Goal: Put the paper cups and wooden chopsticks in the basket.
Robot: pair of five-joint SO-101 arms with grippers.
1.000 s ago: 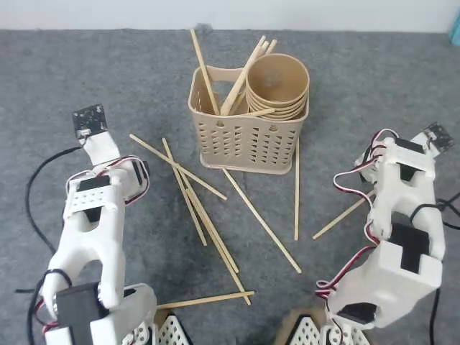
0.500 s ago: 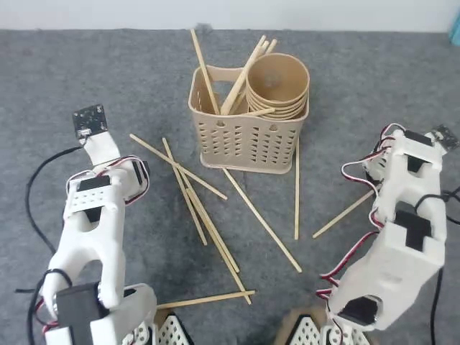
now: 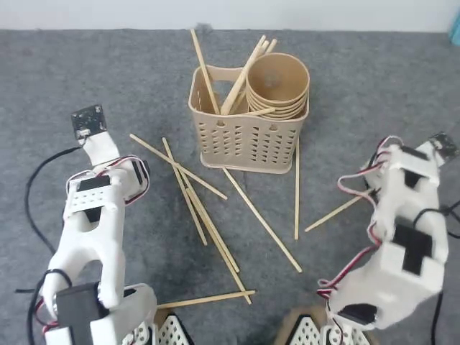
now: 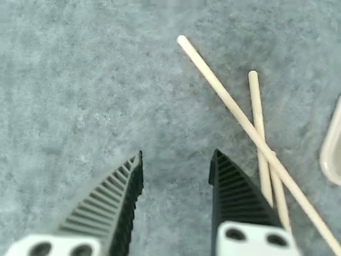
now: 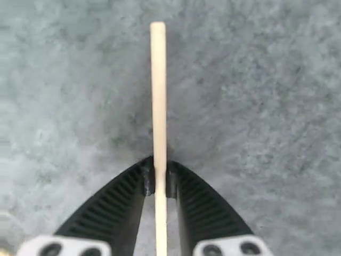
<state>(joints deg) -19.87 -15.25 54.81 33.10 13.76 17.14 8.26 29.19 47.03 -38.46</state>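
The beige slotted basket (image 3: 248,140) stands at the back middle, holding stacked paper cups (image 3: 277,80) and several upright wooden chopsticks (image 3: 241,72). More chopsticks (image 3: 208,223) lie loose on the grey carpet in front of it. My right gripper (image 5: 159,172) is shut on one chopstick (image 5: 158,90). In the high view that chopstick (image 3: 333,215) slants out from under the right arm (image 3: 406,208). My left gripper (image 4: 177,154) hovers open over bare carpet, with two crossed chopstick ends (image 4: 256,128) just beside one finger. The left arm (image 3: 97,208) sits at the left.
One chopstick (image 3: 296,190) lies straight down from the basket's right corner and a long one (image 3: 262,219) runs diagonally beside it. Another (image 3: 205,300) lies near the arm bases. A beige edge (image 4: 331,154) shows at the side of the left wrist view.
The right arm closed its gripper, and the chopstick in its gripper has shifted slightly left and up. The left arm has not moved.
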